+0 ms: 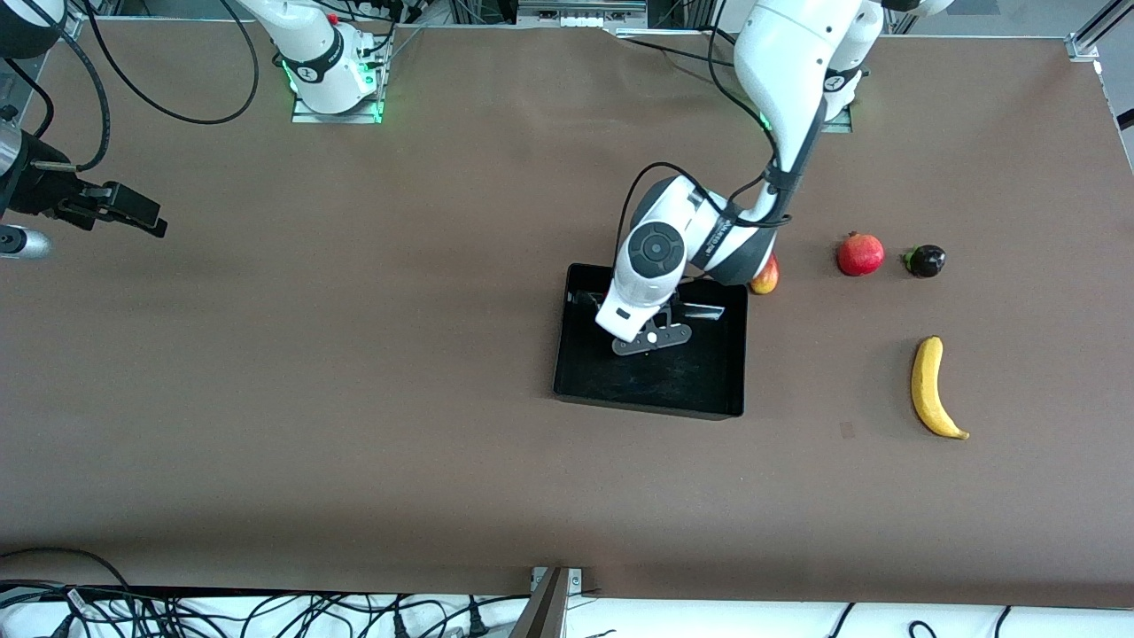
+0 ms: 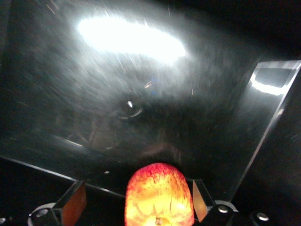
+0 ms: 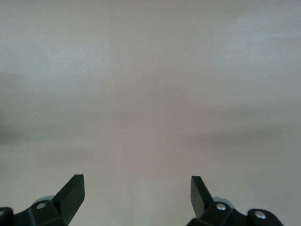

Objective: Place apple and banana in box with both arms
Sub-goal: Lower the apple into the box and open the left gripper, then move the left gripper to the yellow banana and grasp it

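Apple (image 2: 157, 195) first: it sits between the spread fingers (image 2: 75, 202) of your left gripper (image 1: 651, 339), which is down inside the box (image 1: 647, 406). The jaws stand wide with a gap showing on one side of the fruit, so nothing is clamped. You cannot tell from the wrist view whether the apple is resting on the box floor or not. I would count that half as done or all but done.

The banana (image 1: 935, 390) is the half left. It lies untouched on the table (image 1: 354, 399), well apart from the box toward the left arm's end and nearer the front camera than the pomegranate (image 1: 859, 254).

Your right gripper (image 1: 133, 213) waits over the table at the right arm's end, jaws apart and empty
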{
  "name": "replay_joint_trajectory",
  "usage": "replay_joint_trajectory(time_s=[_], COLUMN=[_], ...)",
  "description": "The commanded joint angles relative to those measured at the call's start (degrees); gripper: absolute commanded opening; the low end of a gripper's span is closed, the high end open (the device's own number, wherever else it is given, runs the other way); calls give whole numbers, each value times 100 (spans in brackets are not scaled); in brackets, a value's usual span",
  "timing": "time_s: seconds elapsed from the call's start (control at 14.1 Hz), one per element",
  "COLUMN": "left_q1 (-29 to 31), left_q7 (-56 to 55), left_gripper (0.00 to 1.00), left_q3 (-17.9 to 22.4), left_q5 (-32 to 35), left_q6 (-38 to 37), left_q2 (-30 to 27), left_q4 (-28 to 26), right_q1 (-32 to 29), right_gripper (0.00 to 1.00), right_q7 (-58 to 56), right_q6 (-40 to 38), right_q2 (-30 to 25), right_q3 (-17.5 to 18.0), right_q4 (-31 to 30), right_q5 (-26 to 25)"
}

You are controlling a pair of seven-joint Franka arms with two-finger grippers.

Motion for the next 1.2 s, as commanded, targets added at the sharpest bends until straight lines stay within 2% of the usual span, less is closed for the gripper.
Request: replay_joint_trajectory(time_s=[0.0,0.14,0.35,0.64,0.85,1.13], left_q1=[445,858,1508,2229,2949,3855], left_q7=[64,684,1731,2909,4208,5581], left_gripper=[100,100,100,100,100,100], left_q3=[-2,-28,-19,16,16,51], left_q5=[-46,146,147,409,594,824], left_q6=[-540,-758,-1382,-1673,-1700,-1464], left_q2=[-135,-214,-390,-444,-558,-531], left_q4=[394,342,324,298,87,69], right_q1=[-104,-69,186,186,142,195], right_gripper=[100,100,100,100,100,100], right_q7=[-58,-50,21,-14,-58,-32], right_q6=[-19,8,8,-19,-45,-54], right_q2=[79,88,88,96,123,140], right_q3=[129,172,172,138,111,120], right_q4=[106,123,123,211,246,246], right_q5=[-32,-40,-321,-410,-427,-419])
